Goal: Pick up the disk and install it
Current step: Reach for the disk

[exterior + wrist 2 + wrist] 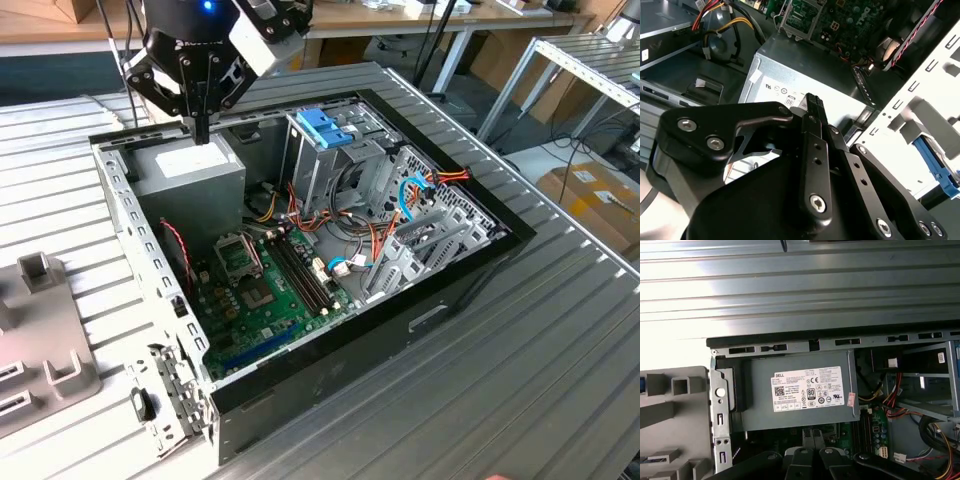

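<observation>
At the far left corner of the open case (pixel 400 330), by the exterior view, the gripper (pixel 201 136) hangs tip-down just over the power supply (pixel 190 185). Jaws closed together, nothing held. Case sits on the table (pixel 520 390). Cage (pixel 322 150) stands to the exterior view's right of the gripper; grey fixture (pixel 45 345) lies left of the case. Place of the disk: cannot tell. A blue plastic piece (pixel 936 167) shows beyond the case's left wall in the second wrist view; whether it belongs to the disk is unclear.
</observation>
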`<state>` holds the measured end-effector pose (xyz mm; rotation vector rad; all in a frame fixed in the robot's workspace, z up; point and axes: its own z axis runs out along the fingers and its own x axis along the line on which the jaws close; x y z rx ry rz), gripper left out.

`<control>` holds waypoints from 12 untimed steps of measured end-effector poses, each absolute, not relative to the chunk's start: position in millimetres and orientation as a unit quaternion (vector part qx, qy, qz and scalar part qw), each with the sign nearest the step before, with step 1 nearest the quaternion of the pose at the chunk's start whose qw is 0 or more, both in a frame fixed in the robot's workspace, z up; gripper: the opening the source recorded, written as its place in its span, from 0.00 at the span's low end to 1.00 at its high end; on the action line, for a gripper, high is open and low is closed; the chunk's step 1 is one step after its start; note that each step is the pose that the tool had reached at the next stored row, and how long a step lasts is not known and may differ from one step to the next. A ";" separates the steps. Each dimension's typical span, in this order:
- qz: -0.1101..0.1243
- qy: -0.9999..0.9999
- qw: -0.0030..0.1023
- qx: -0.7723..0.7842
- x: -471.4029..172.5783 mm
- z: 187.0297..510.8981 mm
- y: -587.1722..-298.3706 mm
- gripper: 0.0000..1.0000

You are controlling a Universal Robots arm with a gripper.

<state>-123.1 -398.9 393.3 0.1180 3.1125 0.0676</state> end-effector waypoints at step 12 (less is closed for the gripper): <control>0.022 0.999 0.013 0.038 -127.5 393.3 -398.9 0.11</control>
